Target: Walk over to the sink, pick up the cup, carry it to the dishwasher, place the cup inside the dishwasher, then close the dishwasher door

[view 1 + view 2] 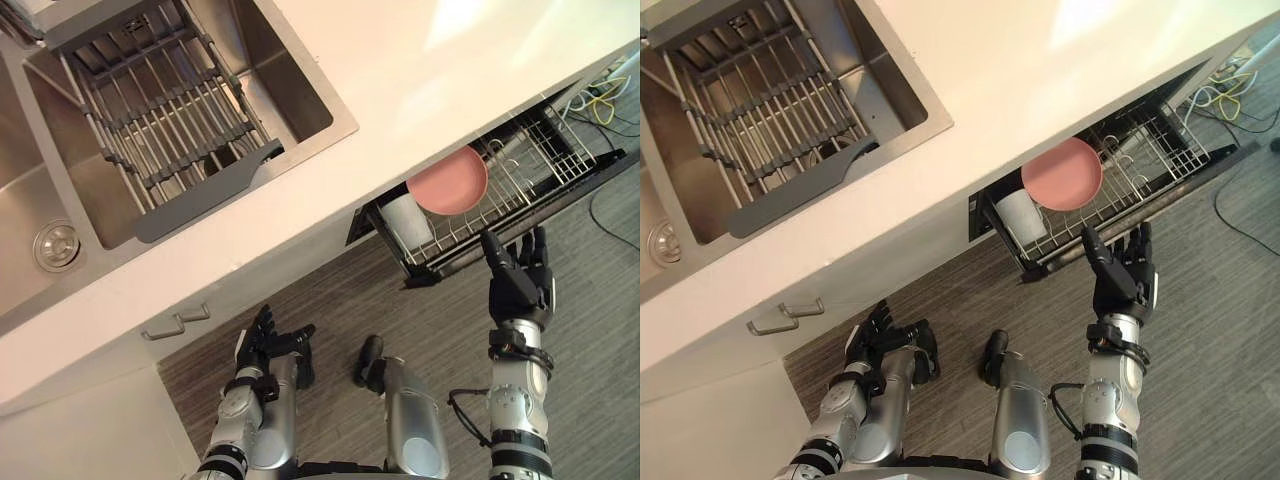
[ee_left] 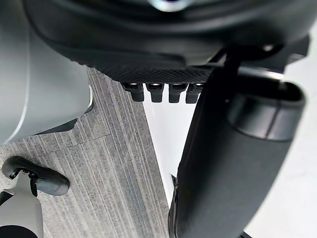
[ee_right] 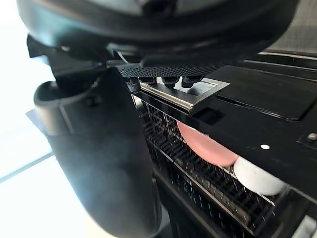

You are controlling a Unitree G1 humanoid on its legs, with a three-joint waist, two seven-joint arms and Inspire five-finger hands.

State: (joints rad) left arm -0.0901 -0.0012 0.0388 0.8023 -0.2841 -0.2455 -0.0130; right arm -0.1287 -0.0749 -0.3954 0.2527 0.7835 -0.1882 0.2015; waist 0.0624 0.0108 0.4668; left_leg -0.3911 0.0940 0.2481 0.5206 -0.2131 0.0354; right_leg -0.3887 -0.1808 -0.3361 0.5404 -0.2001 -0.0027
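Observation:
The white cup (image 1: 408,220) lies in the dishwasher's wire rack (image 1: 545,140), beside a pink bowl (image 1: 448,180). The rack sits under the counter behind the half-open dark dishwasher door (image 1: 447,264). My right hand (image 1: 518,290) is raised in front of that door with its fingers straight and nothing in it. In the right wrist view its fingertips (image 3: 168,79) reach the door's silver edge (image 3: 190,99), with the bowl (image 3: 205,146) and the cup (image 3: 257,178) past it. My left hand (image 1: 268,348) hangs low by the cabinet front, fingers relaxed and empty.
A steel sink (image 1: 305,95) with a grey drying rack (image 1: 160,120) and a drain (image 1: 55,246) lies at the upper left. The white counter (image 1: 420,70) runs across. A cabinet handle (image 1: 178,322) is near the left hand. Cables (image 1: 605,100) lie on the floor far right.

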